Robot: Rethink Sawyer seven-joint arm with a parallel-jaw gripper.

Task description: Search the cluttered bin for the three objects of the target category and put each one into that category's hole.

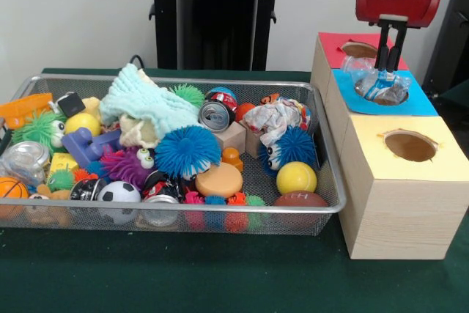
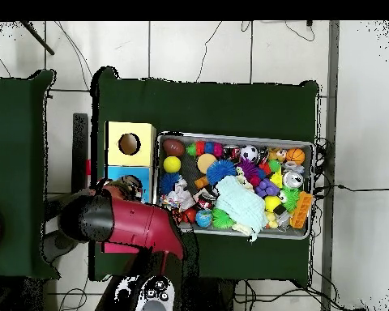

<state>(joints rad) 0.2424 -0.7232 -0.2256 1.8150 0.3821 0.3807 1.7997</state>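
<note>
My gripper [image 1: 387,66] hangs over the blue-topped box [image 1: 421,102] at the right. It is shut on a crumpled clear plastic bottle [image 1: 370,80] that sits partly in the blue hole [image 1: 396,96]. The silver wire-mesh bin [image 1: 183,80] fills the left and middle and is full of toys. It holds a crushed soda can [image 1: 217,115], a crumpled wrapper [image 1: 275,119] and a clear plastic container [image 1: 26,160]. In the overhead view my red arm [image 2: 129,223] covers the red box, and the bin [image 2: 230,136] lies to its right.
A red-topped box with a hole [image 1: 359,50] stands behind the blue one and a yellow-topped box with a hole [image 1: 410,146] in front. The bin also holds spiky balls, a light green cloth [image 1: 146,100], a soccer ball [image 1: 119,193] and wooden blocks.
</note>
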